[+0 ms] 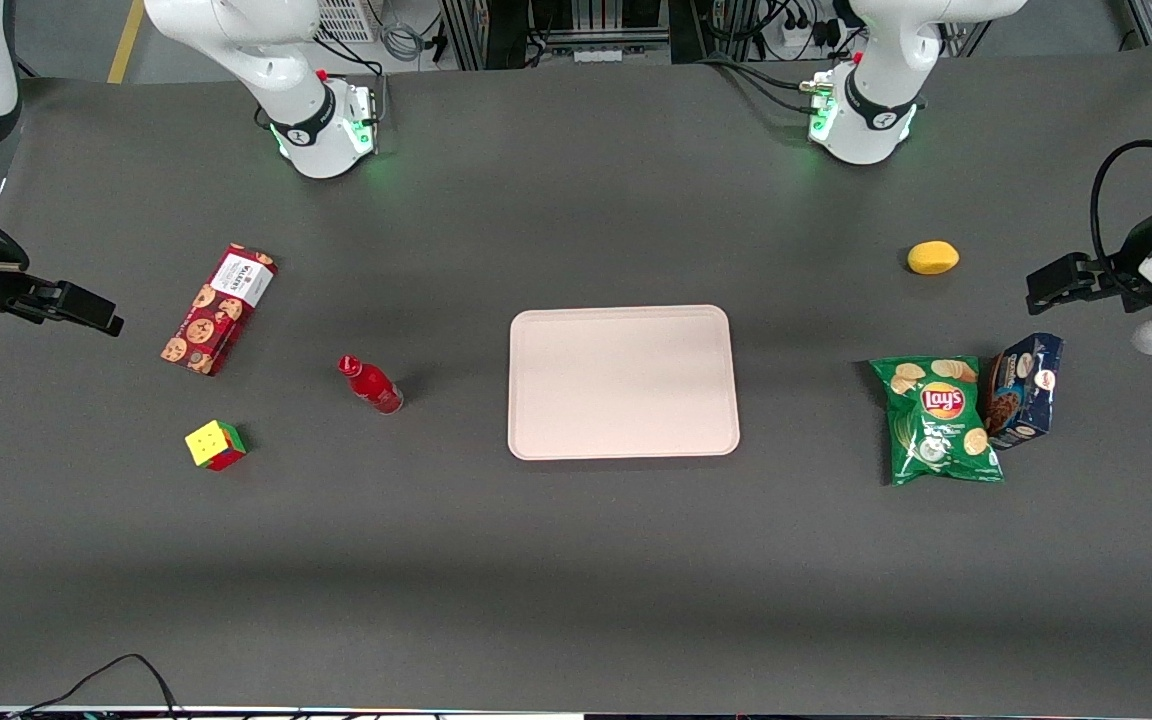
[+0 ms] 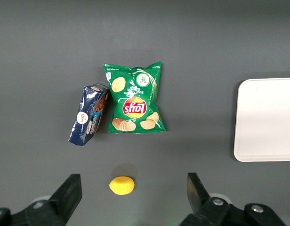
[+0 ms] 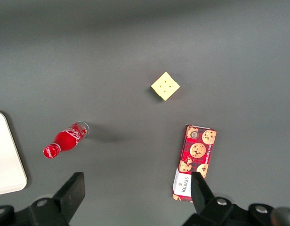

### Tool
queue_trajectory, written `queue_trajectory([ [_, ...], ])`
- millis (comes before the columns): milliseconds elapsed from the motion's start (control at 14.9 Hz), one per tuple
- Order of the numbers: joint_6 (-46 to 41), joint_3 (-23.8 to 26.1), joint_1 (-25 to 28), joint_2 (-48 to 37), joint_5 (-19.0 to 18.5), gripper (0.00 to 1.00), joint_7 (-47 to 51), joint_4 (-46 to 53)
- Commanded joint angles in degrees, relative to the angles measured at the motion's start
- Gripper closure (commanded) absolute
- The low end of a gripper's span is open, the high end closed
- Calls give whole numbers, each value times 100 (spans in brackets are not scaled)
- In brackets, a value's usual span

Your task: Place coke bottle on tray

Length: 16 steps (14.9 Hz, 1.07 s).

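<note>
Bottle (image 1: 370, 384) lies on its side on the tabletop (image 1: 576, 560), beside the tray (image 1: 624, 382), toward the working arm's end; pincer (image 1: 86, 308) hangs high, well apart. Right wrist view: pincer (image 3: 135, 195) spread wide, holding nothing; bottle (image 3: 66, 140) untouched. Judged light, rigid, slick; grip the body below the neck.

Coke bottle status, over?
Gripper open, high above table. Coke bottle on its side on table beside tray, untouched. Path between them open.

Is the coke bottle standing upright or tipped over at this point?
Tipped over: the coke bottle lies on its side on the table, off the tray. The open gripper is parked away from it.
</note>
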Motion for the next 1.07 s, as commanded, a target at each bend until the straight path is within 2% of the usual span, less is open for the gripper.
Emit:
queue_trajectory([
  [0,-28,66,-65,-24,-31,0,-32,-16],
  [738,-28,75,-56,38,-13,0,-58,28],
  [1007,-361,110,250,38,74,0,-50,28],
])
